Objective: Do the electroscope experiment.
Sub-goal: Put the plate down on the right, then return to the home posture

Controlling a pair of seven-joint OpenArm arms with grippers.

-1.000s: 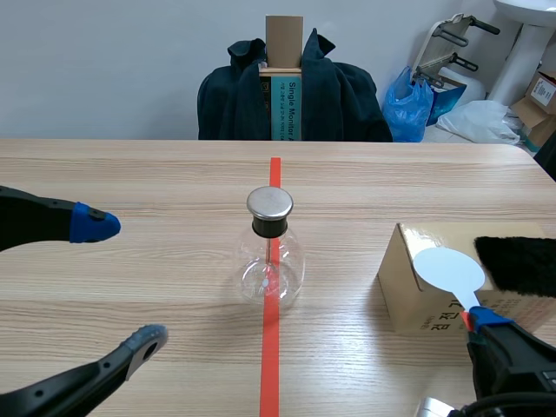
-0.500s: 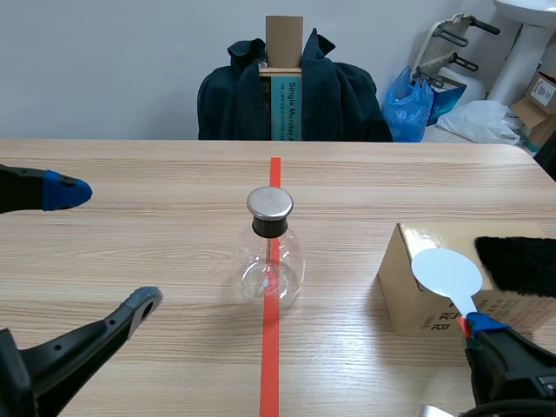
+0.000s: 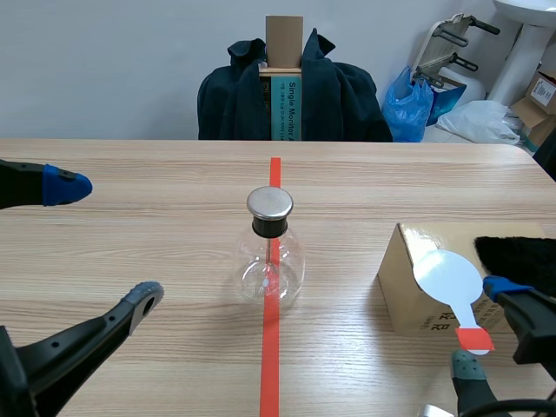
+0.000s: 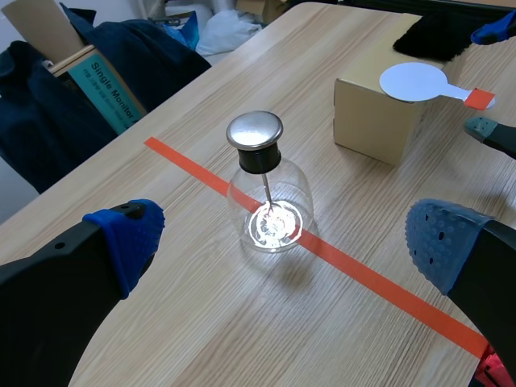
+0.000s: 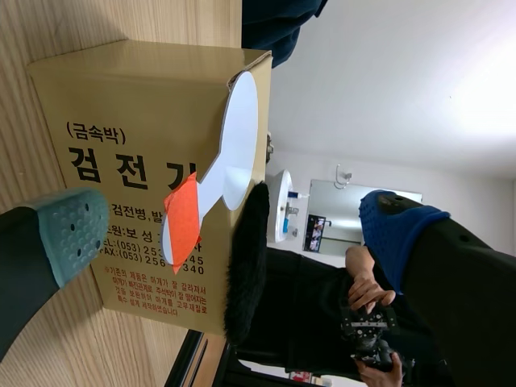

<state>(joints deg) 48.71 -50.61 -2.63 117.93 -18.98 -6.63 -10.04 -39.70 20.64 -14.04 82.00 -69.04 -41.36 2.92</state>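
On the box (image 3: 405, 280), the white paddle (image 3: 447, 278) lies inside the parted right claw (image 3: 483, 327)

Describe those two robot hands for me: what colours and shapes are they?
Both arms are black. The left hand and right hand each have two thick black fingers that taper toward a soft tip pad dotted with small dimples. The left hand's pads are one bright blue, one greyer blue; the right hand's pads are one grey-green, one blue.

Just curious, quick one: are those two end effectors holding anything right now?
Left end effector: open, empty.
Right end effector: open around the white paddle, not gripping it.
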